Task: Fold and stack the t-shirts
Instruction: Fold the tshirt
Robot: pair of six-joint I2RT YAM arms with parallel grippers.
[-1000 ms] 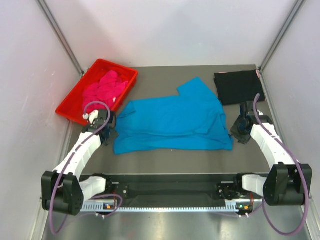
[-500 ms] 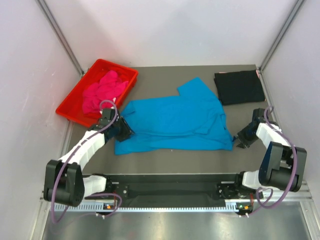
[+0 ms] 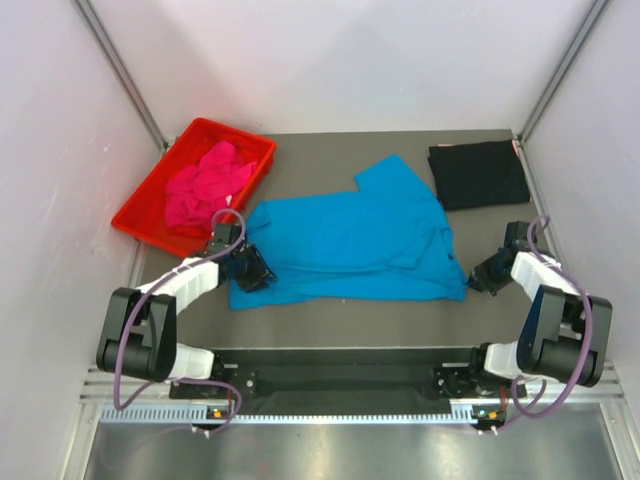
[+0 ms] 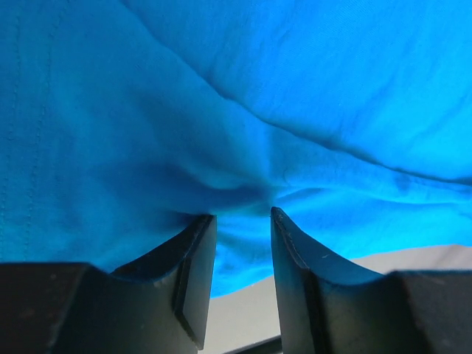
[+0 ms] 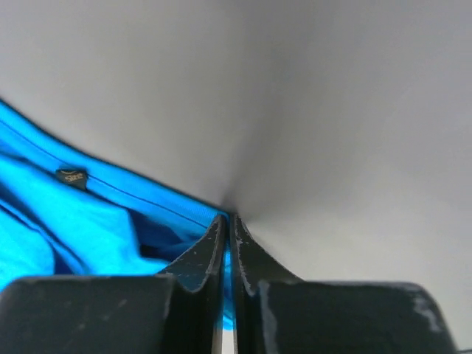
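Now, left claw (image 4: 242, 217): jaws a narrow gap apart, tips pressed onto the turquoise t-shirt (image 3: 350, 240), a pucker of cloth gathered between them; not closed on it. In the top view it sits at that shirt's lower-left corner.

Right claw (image 5: 227, 219): jaws all but together, a sliver of turquoise hem pinched between them at the shirt's lower-right corner; size label (image 5: 71, 176) just beside.

Turquoise t-shirt lies spread at frame centre on the bench (image 3: 330, 310). Black t-shirt (image 3: 478, 174) lies folded flat, upper right. Magenta t-shirt (image 3: 205, 185) lies crumpled in the red tray (image 3: 155, 175), upper left.
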